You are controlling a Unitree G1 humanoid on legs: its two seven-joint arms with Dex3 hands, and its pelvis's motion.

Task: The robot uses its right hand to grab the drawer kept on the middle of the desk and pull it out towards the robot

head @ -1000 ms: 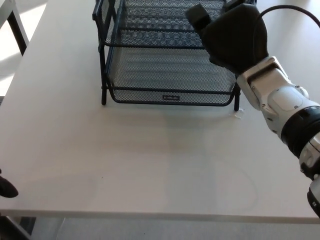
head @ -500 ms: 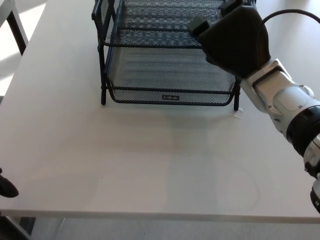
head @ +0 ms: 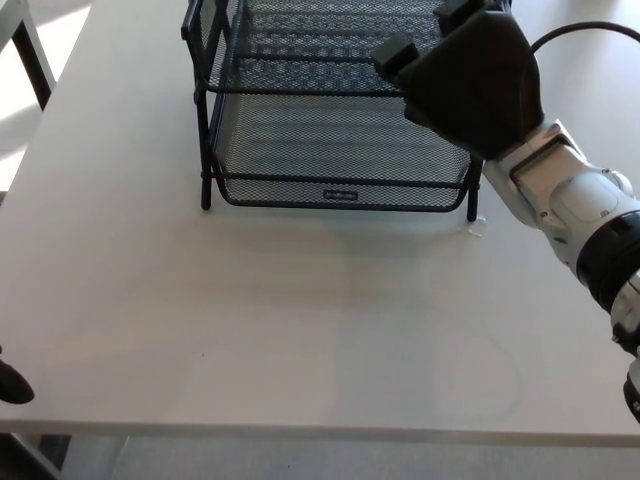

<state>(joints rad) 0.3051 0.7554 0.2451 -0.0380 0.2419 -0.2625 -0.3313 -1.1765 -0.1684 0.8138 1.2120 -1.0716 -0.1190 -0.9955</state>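
Reaching over the drawer [head: 340, 140], the right hand [head: 470, 75] tilts leftward; grip cannot be told

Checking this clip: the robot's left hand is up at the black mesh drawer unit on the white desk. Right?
Not quite. The head view shows the right hand at the black mesh drawer unit on the white desk, not the left.

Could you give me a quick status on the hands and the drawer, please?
Right robot hand at the mesh drawer, grip unclear. Left robot hand barely in frame. Desk path clear.
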